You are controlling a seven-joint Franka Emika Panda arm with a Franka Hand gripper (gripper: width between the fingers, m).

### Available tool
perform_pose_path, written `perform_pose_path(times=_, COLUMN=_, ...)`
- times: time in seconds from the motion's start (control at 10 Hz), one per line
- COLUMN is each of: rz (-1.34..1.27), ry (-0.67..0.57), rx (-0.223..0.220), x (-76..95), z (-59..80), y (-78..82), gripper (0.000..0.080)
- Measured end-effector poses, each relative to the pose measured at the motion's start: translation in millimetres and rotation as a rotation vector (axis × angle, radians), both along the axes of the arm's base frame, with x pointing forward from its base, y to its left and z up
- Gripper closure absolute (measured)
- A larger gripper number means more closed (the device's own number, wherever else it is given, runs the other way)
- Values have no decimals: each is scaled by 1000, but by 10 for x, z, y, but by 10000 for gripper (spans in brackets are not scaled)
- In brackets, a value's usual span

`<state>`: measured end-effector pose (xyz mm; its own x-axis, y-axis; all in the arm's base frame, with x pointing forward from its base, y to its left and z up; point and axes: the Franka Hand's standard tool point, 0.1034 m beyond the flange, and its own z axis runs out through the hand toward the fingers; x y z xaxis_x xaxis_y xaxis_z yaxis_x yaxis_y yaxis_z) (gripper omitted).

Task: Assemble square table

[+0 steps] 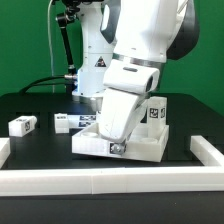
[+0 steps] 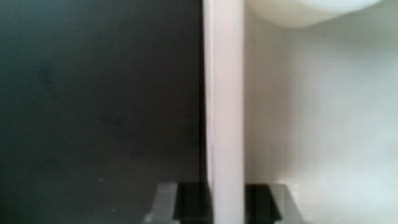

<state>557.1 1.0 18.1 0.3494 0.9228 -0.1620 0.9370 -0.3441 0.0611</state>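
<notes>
Hand [image 1: 118, 148] [image 2: 222, 200]: closed, pinching the thin upright rim [image 2: 222, 100] of the tabletop between its two fingers [image 2: 180, 200]. One finger sits outside over the dark table, the other inside over the white slab. Likely reason: the slab is too wide to span, and the rim is the one part thin enough to fit the jaws.

Tabletop [image 1: 150, 148] [image 2: 320, 120]: underside up, flat on the table [image 1: 40, 145], about mid-scene. It lies near the front border wall [image 1: 100, 182] but apart from it. The grip is on the near edge with the arm leaning low over it. This reads as a hold to drag or steady the slab, not to lift it.

Standing leg [image 1: 155, 112]: upright on the tabletop at the corner toward the exterior view's right, tag facing out. Seated or only resting, cannot tell. The rounded white shape [image 2: 311, 10] inside the rim in the wrist view is probably a socket of the tabletop.

Loose legs: one [image 1: 22, 124] and another [image 1: 65, 122] lie on the table toward the exterior view's left, well apart from the hand and not yet fitted. A fourth is not made out; the arm hides that ground.
</notes>
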Motion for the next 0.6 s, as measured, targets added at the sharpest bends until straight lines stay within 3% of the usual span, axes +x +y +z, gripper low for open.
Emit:
perform_pose_path(times=0.5, rz=63, ry=20, rx=-2, x=228, z=-32, y=346, gripper=739)
perform_pose_path(times=0.6, rz=70, ry=22, rx=-4, x=219, z=-39, y=319, gripper=739)
